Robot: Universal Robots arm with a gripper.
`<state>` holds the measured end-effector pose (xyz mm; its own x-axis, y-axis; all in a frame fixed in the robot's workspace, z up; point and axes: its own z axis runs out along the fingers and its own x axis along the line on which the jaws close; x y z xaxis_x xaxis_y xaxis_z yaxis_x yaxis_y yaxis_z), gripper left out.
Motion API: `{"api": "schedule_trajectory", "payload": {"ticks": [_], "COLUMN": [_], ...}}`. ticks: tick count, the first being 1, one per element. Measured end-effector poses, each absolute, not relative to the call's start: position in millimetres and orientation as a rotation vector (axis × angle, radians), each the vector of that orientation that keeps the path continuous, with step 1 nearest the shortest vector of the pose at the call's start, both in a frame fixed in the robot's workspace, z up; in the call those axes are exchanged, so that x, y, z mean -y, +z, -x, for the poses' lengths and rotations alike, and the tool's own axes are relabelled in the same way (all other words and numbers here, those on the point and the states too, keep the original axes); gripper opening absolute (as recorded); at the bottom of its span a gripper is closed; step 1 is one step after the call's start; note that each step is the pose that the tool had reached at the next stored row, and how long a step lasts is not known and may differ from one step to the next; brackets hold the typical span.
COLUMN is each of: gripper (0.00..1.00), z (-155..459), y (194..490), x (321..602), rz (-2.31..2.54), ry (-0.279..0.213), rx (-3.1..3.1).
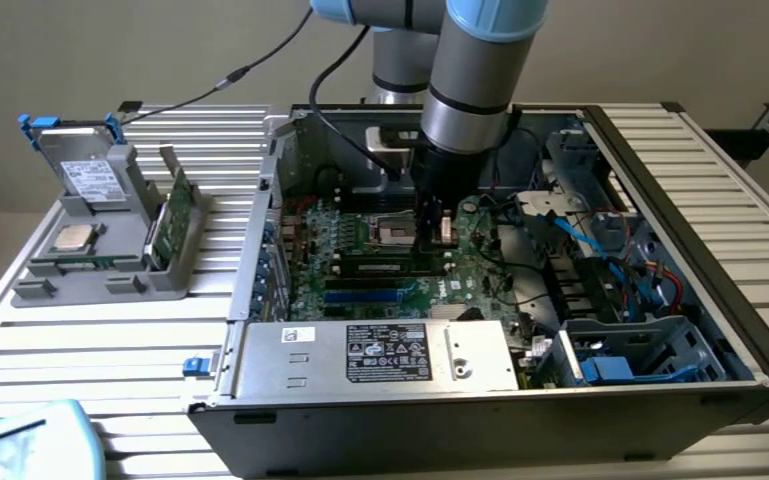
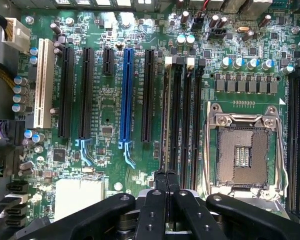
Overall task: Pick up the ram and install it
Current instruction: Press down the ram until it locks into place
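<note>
Ram seating, gripper down inside the case

Gripper (image 1: 427,248) (image 2: 165,175) hangs at one end of the slots (image 2: 182,115) beside the CPU socket (image 2: 245,150), its fingers pressed together with nothing made out between them; ram (image 1: 379,268) looks to lie along a slot near the socket, a dark strip with a pale label. Judged from this, the push should go straight down on the stick's end, fingers square over its edge and not leaning toward the socket, until the white latch (image 2: 168,61) snaps in. Print on the power supply label (image 1: 387,352) and the drive label (image 1: 89,180) is too small to read, but the brand Dell can be read on the motherboard
</note>
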<state>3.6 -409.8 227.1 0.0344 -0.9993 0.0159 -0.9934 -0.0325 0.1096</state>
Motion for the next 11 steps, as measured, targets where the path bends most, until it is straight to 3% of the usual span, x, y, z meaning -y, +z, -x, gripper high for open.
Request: {"api": "schedule_trajectory", "payload": {"ticks": [11], "gripper": [0.11], "z": [17], "y": [229], "x": [410], "rz": [-2.203], "ry": [-0.075], "rx": [2.13]}}
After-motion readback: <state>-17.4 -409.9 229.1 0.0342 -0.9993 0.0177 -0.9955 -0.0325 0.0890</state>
